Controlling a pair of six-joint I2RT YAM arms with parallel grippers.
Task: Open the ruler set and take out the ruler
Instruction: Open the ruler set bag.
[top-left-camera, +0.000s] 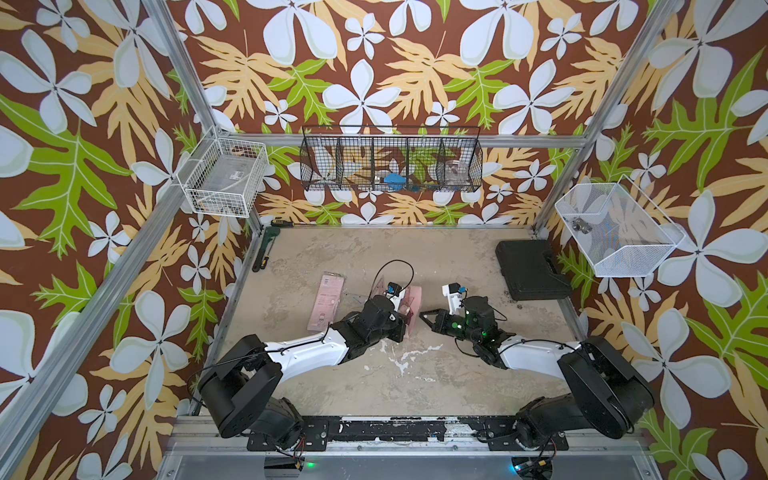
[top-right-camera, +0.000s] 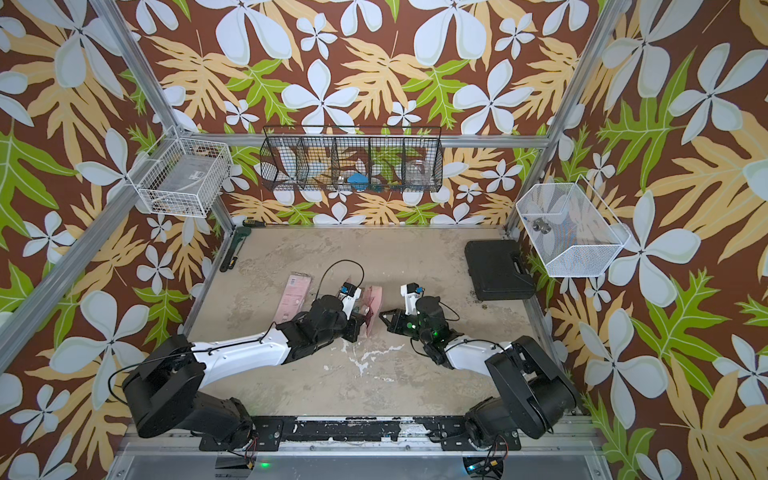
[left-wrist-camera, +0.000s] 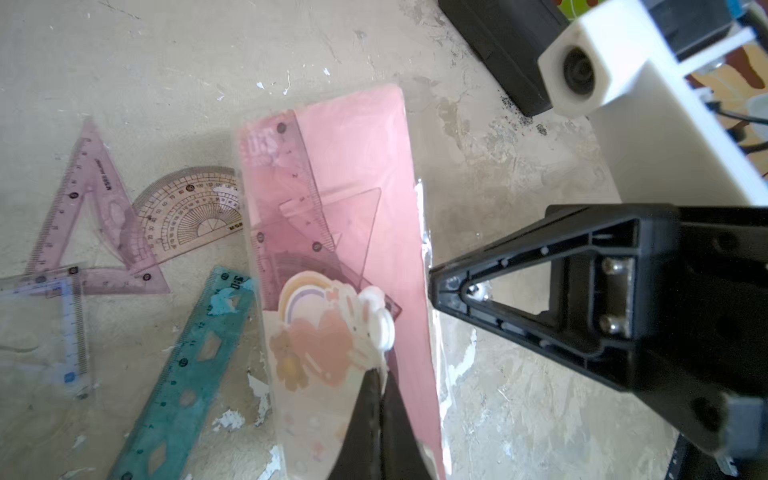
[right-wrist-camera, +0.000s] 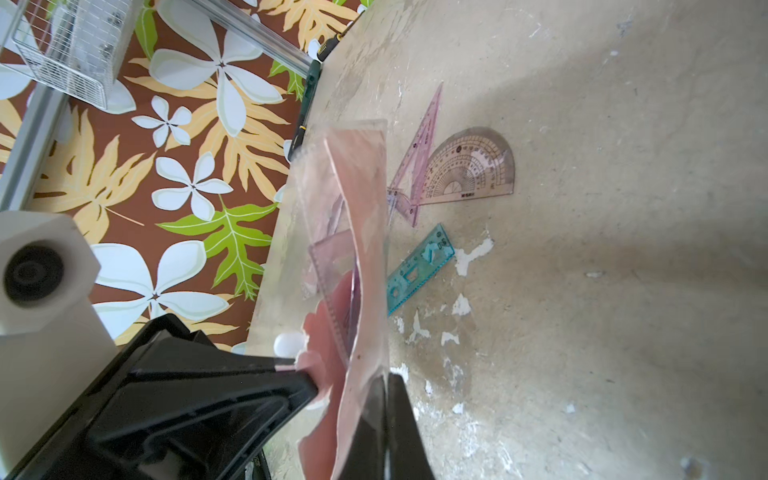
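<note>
Left wrist view: ruler set (left-wrist-camera: 353, 166) pinched between left jaws, edge in right jaws.

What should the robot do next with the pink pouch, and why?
Probably pull the left gripper gently away from the right gripper to peel the flap open. Both are shut on the pink ruler set pouch, the left one on the flap by the white snap, and the pink ruler sits inside.
</note>
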